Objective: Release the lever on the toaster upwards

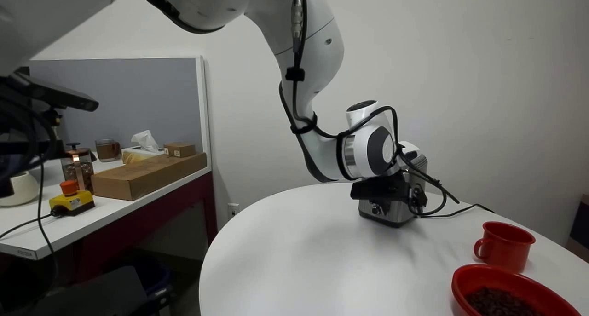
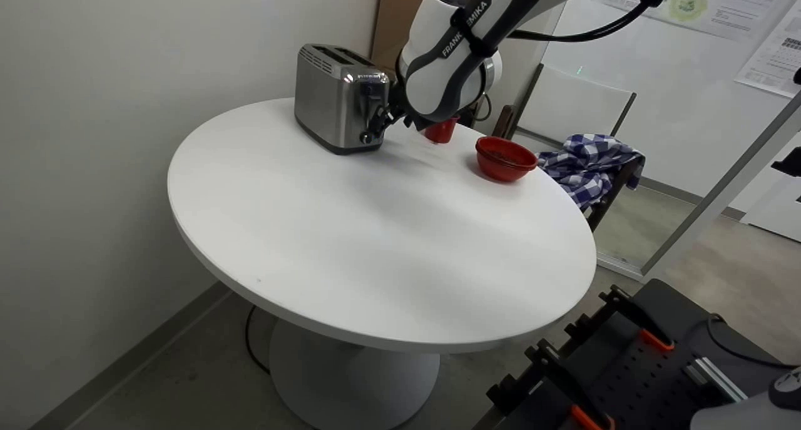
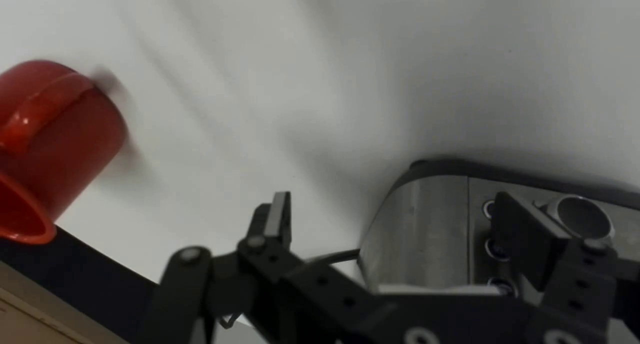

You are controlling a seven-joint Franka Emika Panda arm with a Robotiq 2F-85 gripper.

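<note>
Behind the toaster (image 2: 325, 101), pale wall (image 2: 125, 136); beneath the toaster, round white desk (image 2: 375, 242). Above and beside the toaster, white robot arm (image 1: 317, 44), bent down toward the dark-panelled end. Upright on the desk near the wall: toaster body in brushed steel, two slots (image 2: 333, 56) on top, lever too obscured to make out. Well apart from the toaster, on the same desk, red bowl (image 2: 502, 173) with small dark pieces (image 1: 499, 302) inside. Close at the toaster's panelled end, end effector (image 3: 392, 214), fingers (image 3: 522, 244) spread wide, rounded steel corner (image 3: 420, 234) showing between in the wrist view; over the panel (image 2: 370, 96) with one finger, contact or gap impossible to tell. Closer to the toaster than the bowl, red mug (image 1: 506, 251), upright. Low on the toaster's end, round knob (image 3: 582, 217), just beside the same finger in the wrist view. Alongside, smaller still, ring-edged buttons (image 3: 496, 250), partly covered by it.
</note>
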